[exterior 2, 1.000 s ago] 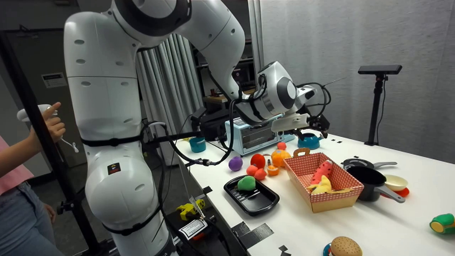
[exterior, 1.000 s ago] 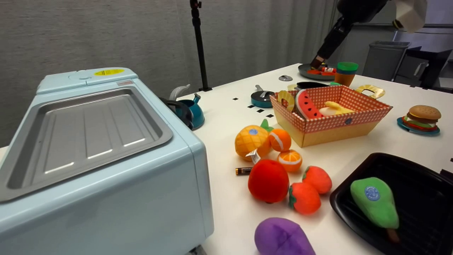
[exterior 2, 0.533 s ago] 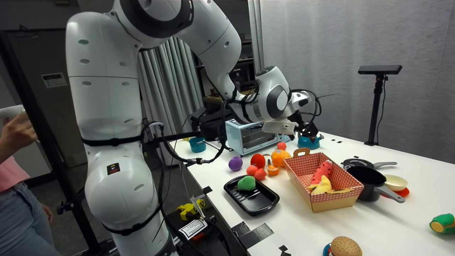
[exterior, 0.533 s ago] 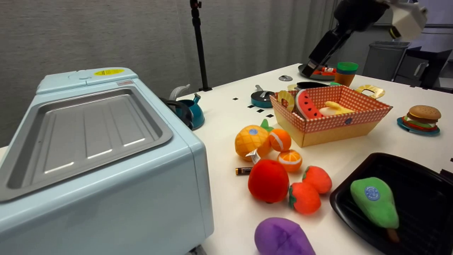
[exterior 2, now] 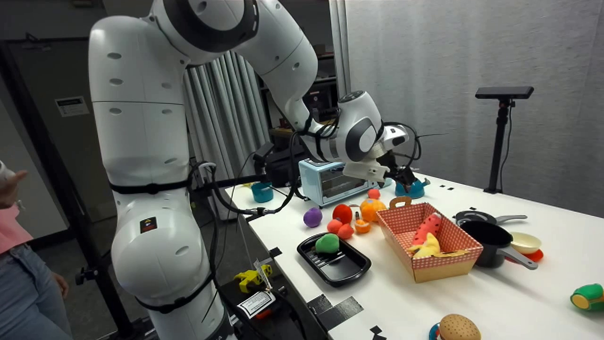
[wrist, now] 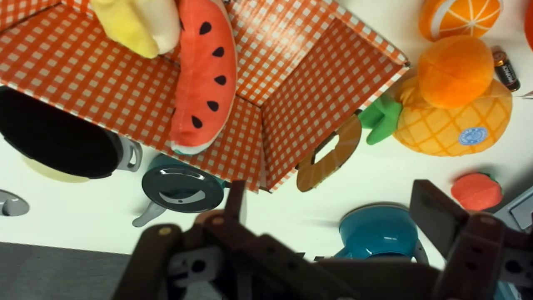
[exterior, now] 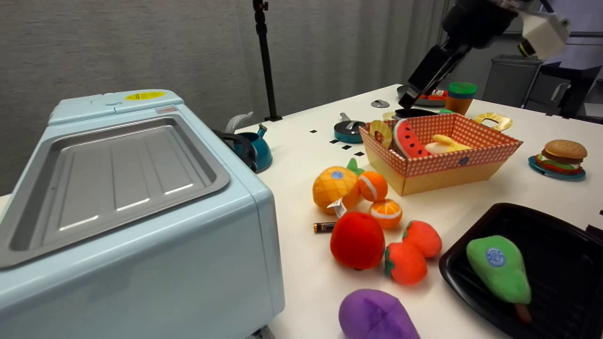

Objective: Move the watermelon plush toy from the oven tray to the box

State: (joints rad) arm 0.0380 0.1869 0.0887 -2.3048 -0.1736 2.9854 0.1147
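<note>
The watermelon plush toy (exterior: 409, 140) lies inside the orange-and-white checked box (exterior: 447, 179), leaning along one side wall beside a yellow-and-white plush. It also shows in the box in an exterior view (exterior 2: 428, 230) and in the wrist view (wrist: 205, 79). The black oven tray (exterior 2: 344, 270) holds only a green plush (exterior 2: 327, 243); it also shows in an exterior view (exterior: 565, 268). My gripper (wrist: 329, 185) is open with nothing between its fingers. It hangs above the table beyond the box's handle end, apart from the toy, and it shows in both exterior views (exterior: 409, 96) (exterior 2: 406, 183).
A teal kettle (wrist: 381, 231) stands below the gripper. A pineapple plush (exterior: 335, 188), orange plushes, a round red fruit (exterior: 358, 240) and strawberries lie beside the box. A dark pot (exterior 2: 488, 241) and lidded pan stand along its far side. The pale-blue oven (exterior: 188, 282) is close by.
My gripper has moved lower, and leftward in both exterior views. The watermelon, box and tray have not moved. A person's hand at the edge has moved left.
</note>
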